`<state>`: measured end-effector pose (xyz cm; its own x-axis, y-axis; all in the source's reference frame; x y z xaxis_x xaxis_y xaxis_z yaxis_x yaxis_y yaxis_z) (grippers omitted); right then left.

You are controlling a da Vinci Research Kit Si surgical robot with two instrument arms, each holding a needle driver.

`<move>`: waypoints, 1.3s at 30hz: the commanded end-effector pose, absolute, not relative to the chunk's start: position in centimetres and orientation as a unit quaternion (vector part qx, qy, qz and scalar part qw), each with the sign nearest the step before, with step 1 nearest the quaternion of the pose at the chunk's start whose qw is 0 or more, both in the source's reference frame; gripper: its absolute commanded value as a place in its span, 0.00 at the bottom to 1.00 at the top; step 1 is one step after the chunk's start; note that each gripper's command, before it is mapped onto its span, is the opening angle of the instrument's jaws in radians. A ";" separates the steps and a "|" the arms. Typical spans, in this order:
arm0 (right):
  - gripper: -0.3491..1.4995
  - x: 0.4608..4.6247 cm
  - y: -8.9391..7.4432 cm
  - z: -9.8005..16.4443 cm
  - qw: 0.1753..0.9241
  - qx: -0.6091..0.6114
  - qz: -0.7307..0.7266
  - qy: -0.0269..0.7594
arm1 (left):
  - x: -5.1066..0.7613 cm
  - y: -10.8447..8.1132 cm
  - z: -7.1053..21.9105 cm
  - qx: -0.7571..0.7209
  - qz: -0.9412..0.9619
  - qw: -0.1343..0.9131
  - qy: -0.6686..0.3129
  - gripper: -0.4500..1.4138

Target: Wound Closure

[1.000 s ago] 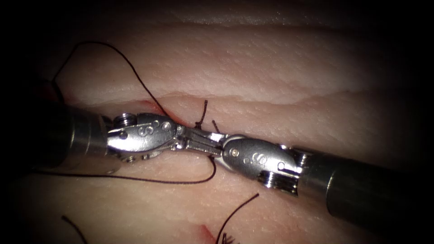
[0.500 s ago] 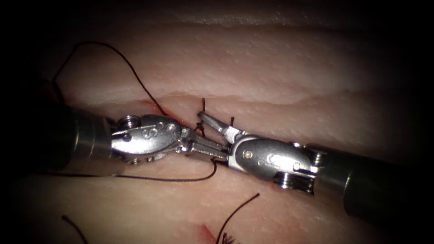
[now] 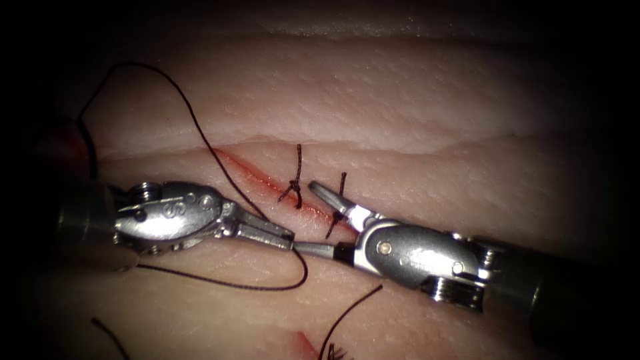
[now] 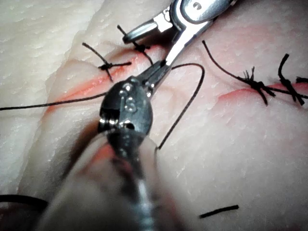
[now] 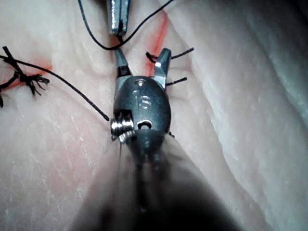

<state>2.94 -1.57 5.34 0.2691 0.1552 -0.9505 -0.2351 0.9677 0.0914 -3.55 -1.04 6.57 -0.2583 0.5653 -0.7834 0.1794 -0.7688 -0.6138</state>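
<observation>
Now, seen from the endoscope, the left tool [image 3: 279, 235] lies low across the tissue [image 3: 413, 100] with its jaws clenched together; whether they pinch the thread [image 3: 193, 117] cannot be told, though the dark strand runs right past their tip and curls into a loop on the near side. The right tool [image 3: 313, 220] has its jaws spread wide, grasping nothing: one jaw reaches up toward the cut [image 3: 267, 181], the other points left and meets the left tool's tip. Two tied knots [image 3: 294, 190] with short upright ends sit on the cut, one just left of the raised jaw, one against it. Red fluid [image 3: 250, 175] lines the cut. Part of the curved needle can be made out at the left, beside the left tool.

From the left wrist, the left tool [image 4: 161, 71] shows pressed-together jaws beside a curling thread [image 4: 192, 94], and the right tool's [image 4: 154, 45] jaws are apart just beyond. A loose cut piece of thread [image 4: 219, 211] lies nearer.

From the right wrist, the right tool [image 5: 143, 60] stands with both jaws parted, a knot's ends [image 5: 178, 67] beside one jaw, the left tool's tip [image 5: 118, 19] just beyond.
</observation>
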 end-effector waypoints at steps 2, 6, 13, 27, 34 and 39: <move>0.99 2.81 -1.6 5.4 0.801 -0.040 0.125 0.584 | -3.59 -1.0 6.6 -0.595 0.728 0.134 -0.313 0.00; 0.99 2.54 -1.6 5.3 0.807 -0.044 0.130 0.575 | -3.56 -0.9 6.4 -0.597 0.730 0.143 -0.301 0.00; 0.99 2.22 -1.6 5.2 0.807 -0.051 0.143 0.571 | -3.58 -0.5 6.2 -0.612 0.732 0.147 -0.263 0.00; 0.98 2.03 -1.6 5.0 0.811 -0.066 0.168 0.556 | -3.56 0.2 6.7 -0.537 0.809 0.147 -0.187 0.00; 0.98 2.02 -1.6 5.0 0.811 -0.067 0.168 0.556 | -3.47 0.3 7.5 -0.436 0.877 0.148 -0.136 0.00; 0.97 2.03 -1.6 5.0 0.811 -0.068 0.169 0.556 | -3.43 0.1 7.9 -0.414 0.890 0.130 -0.142 0.00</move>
